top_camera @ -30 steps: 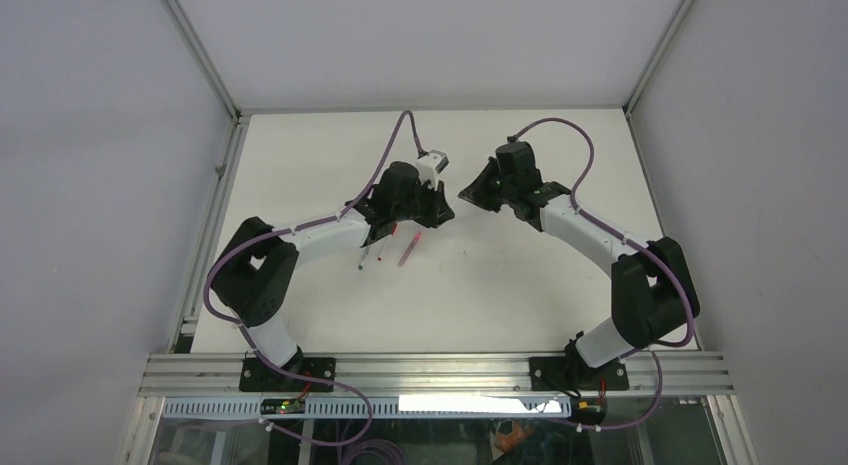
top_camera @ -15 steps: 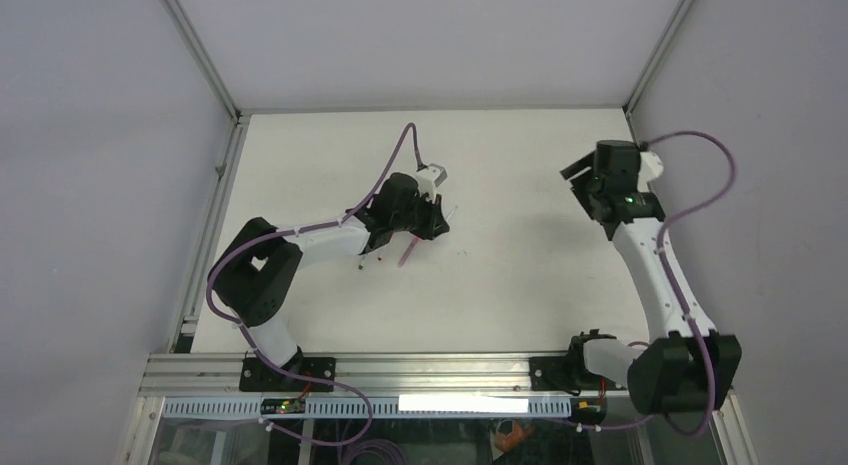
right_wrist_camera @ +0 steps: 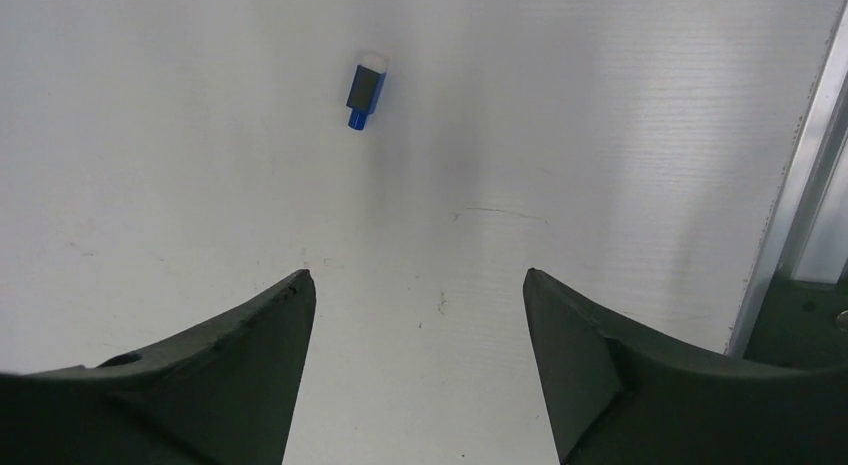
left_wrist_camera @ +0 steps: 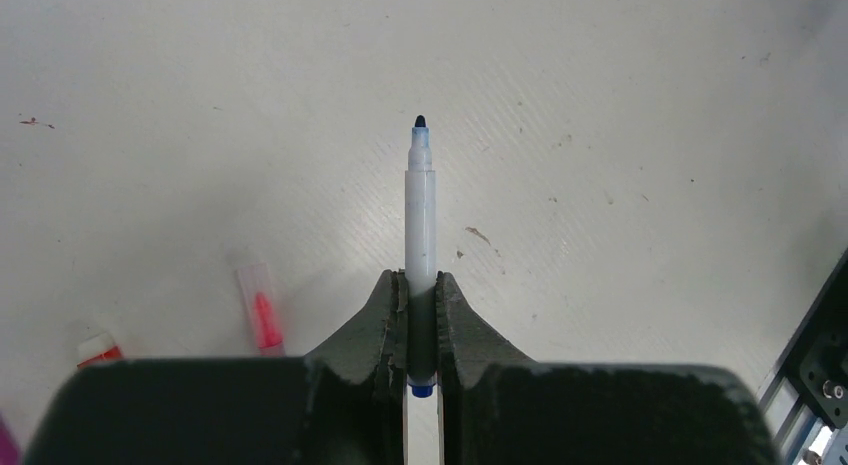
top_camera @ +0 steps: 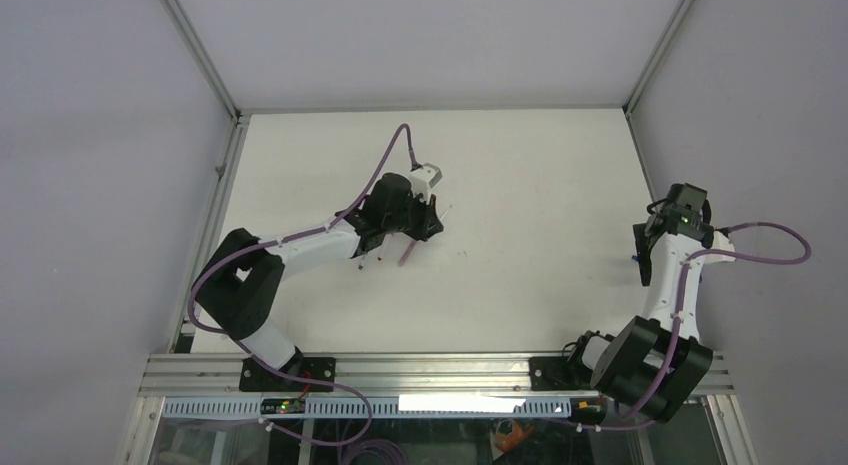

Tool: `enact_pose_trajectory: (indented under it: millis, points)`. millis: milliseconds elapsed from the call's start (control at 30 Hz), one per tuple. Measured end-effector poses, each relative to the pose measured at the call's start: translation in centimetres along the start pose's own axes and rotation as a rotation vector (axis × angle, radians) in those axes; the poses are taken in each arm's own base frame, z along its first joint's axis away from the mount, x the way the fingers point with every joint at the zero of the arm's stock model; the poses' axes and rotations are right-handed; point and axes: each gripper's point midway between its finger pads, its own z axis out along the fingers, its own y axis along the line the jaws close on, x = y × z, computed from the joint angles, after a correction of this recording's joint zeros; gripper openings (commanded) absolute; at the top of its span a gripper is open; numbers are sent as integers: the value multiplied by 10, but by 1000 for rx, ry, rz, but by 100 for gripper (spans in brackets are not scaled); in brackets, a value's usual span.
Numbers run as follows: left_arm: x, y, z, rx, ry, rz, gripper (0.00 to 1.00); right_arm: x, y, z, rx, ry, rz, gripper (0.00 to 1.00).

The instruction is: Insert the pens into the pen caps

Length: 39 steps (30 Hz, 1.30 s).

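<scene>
- White table (top_camera: 520, 175), scuffed, with plain walls around it.
- My left gripper (left_wrist_camera: 420, 285) is clamped on the blue pen (left_wrist_camera: 420, 210) near its tail; the tip is bare, at the centre of the left wrist view.
- My right gripper (right_wrist_camera: 415, 285) has its fingers wide apart and is empty; the blue cap (right_wrist_camera: 365, 95) lies on the table, upper left of its view.
- Judgement: the cap is light, stiff and smooth, and likely to skid. Grip it across its sides, leaving the mouth free.

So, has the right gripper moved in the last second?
Yes. The right gripper swung away from the middle of the table, rightward to the side rail and nearer the front edge.
</scene>
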Motion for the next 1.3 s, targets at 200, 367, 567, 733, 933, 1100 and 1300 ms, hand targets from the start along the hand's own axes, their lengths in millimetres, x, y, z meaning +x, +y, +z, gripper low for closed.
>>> enact_pose_trajectory:
  millis: [200,367,567,733,933,1100,1300]
  points:
    - [3,-4,-1,18,16,-11,0,-11,4,11,-4,-23,48,72]
    - [6,-7,5,34,40,-30,0,-19,7,39,36,-7,86,65]
    - [-2,-11,10,50,51,-34,0,-17,11,68,69,33,110,56]
    - [-9,-15,11,60,55,-34,0,-19,20,76,48,31,134,53]
    - [-12,-17,10,63,68,-35,0,-23,31,83,19,16,165,53]
    - [-8,-16,9,59,85,-38,0,-19,30,94,44,30,168,53]
    - [-8,-16,9,58,87,-37,0,-19,32,101,45,24,177,50]
